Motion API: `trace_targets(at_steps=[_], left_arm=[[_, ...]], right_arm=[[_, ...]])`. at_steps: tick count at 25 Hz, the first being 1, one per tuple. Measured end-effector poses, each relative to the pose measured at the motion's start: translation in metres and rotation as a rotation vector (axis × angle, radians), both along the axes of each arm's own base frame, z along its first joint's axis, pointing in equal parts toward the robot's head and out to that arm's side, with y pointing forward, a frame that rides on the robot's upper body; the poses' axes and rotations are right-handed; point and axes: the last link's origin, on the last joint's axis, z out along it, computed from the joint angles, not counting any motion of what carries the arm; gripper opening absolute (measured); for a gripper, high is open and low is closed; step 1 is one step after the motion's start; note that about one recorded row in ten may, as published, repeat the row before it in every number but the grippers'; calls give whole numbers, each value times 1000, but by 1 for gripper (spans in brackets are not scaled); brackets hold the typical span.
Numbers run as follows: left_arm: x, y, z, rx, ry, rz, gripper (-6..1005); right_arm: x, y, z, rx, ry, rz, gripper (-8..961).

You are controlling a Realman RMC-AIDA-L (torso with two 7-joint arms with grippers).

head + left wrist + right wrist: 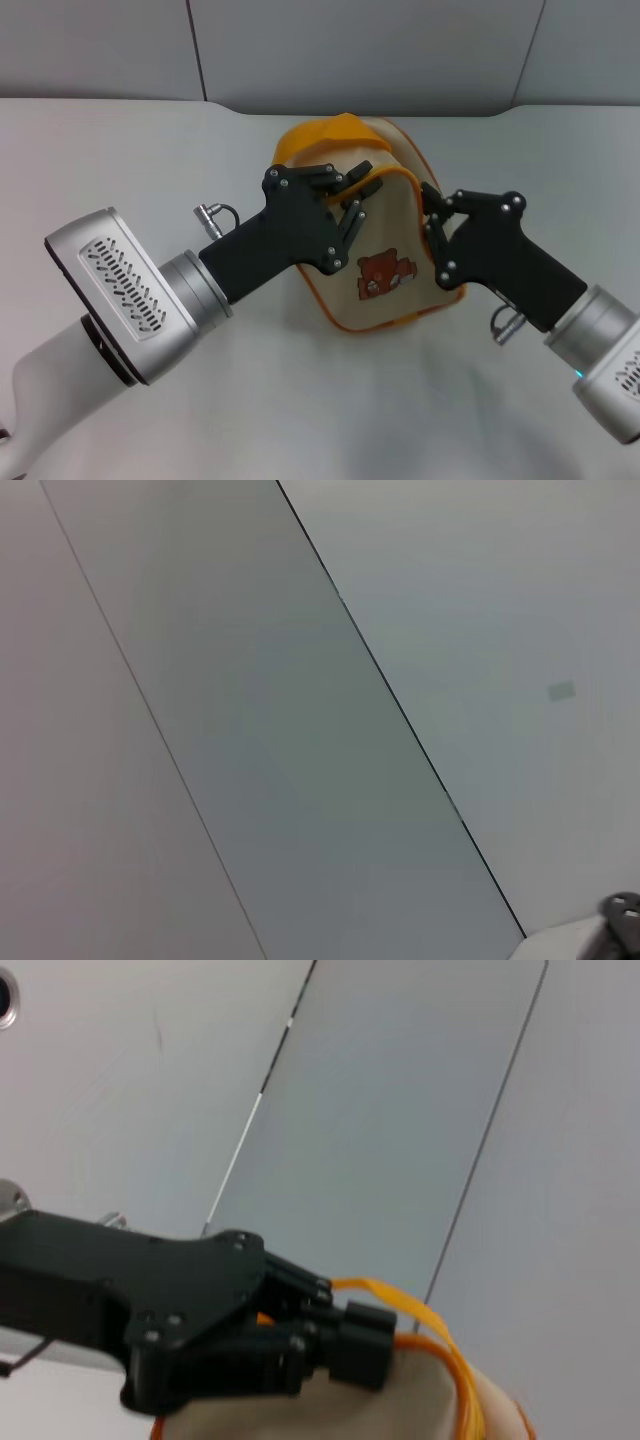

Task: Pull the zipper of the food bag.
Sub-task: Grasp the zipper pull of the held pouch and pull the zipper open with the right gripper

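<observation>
The beige food bag (400, 240) with a brown bear print (378, 275) and orange-yellow piping stands in the middle of the table in the head view. Its yellow strap handle (315, 135) arches over the top. My left gripper (362, 180) reaches in from the left and is shut on the bag's top edge. It also shows in the right wrist view (365, 1338), pinching the piped edge of the bag (420, 1405). My right gripper (430, 212) rests against the bag's right edge. The zipper's silver pull tab is hidden.
The bag sits on a pale table (300, 400) with grey wall panels (350, 50) behind it. The left wrist view shows only wall panels (300, 730) and a grey corner of hardware (620, 920).
</observation>
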Motion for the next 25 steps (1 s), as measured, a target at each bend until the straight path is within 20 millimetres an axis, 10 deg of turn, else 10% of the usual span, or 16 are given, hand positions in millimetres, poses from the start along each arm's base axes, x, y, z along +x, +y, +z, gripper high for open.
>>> trace_targets(at_steps=[14, 25], left_arm=[[0, 4, 2, 8, -6, 13, 134], [-7, -8, 0, -29, -66, 77, 176]], right_arm=[[73, -40, 5, 10, -113, -264, 20], [75, -46, 24, 123, -1, -294, 45]])
